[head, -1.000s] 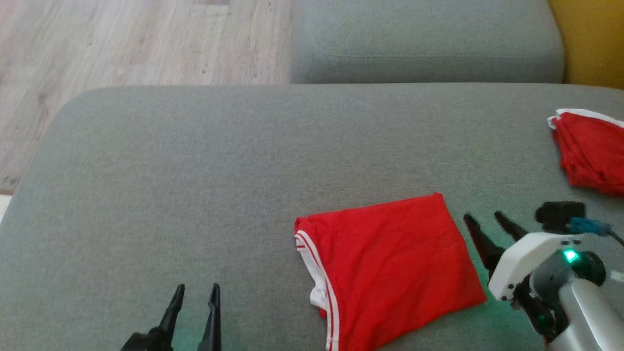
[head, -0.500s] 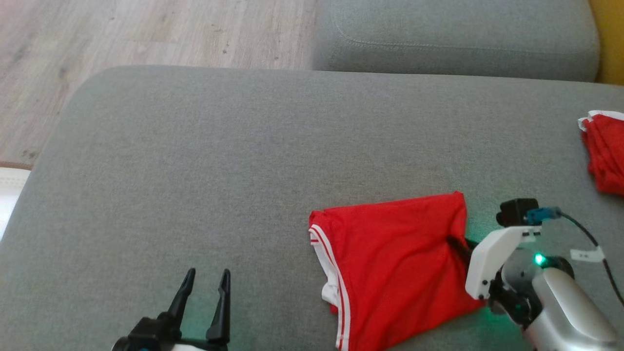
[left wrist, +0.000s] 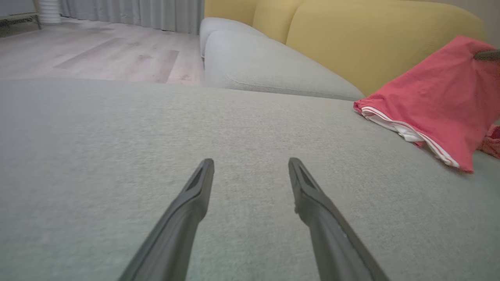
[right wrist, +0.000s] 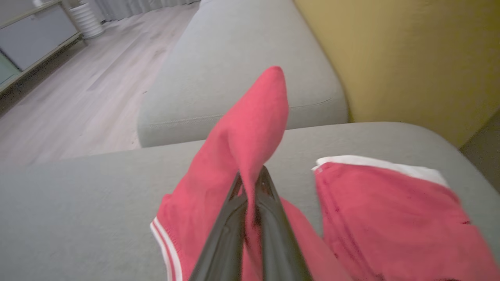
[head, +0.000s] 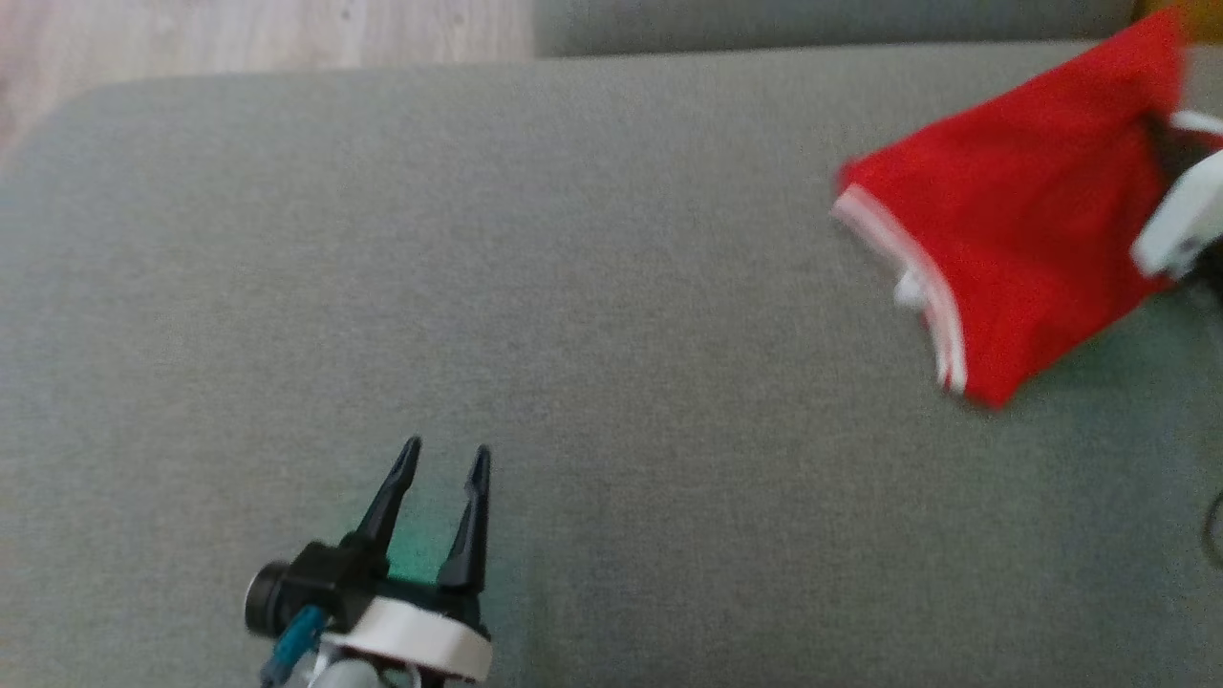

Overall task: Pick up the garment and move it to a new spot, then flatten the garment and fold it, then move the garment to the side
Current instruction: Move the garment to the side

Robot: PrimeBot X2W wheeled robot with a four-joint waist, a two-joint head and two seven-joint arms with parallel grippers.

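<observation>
Head cam: red garment (head: pixel 1013 220) held up at the upper right over the grey cushion (head: pixel 573 287), left gripper (head: pixel 445 449) spread wide with nothing in it, left wrist cam agrees, and right wrist cam has the right gripper (right wrist: pixel 250 173) pinched tight on a fold, another red piece (right wrist: pixel 390 210) lying beside it.

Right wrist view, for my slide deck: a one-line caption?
Right pincer shut on the red garment, one corner raised over the grey sofa.

Grey sofa seat (head: pixel 478 239), red white-banded garment (right wrist: pixel 390 218)
</observation>
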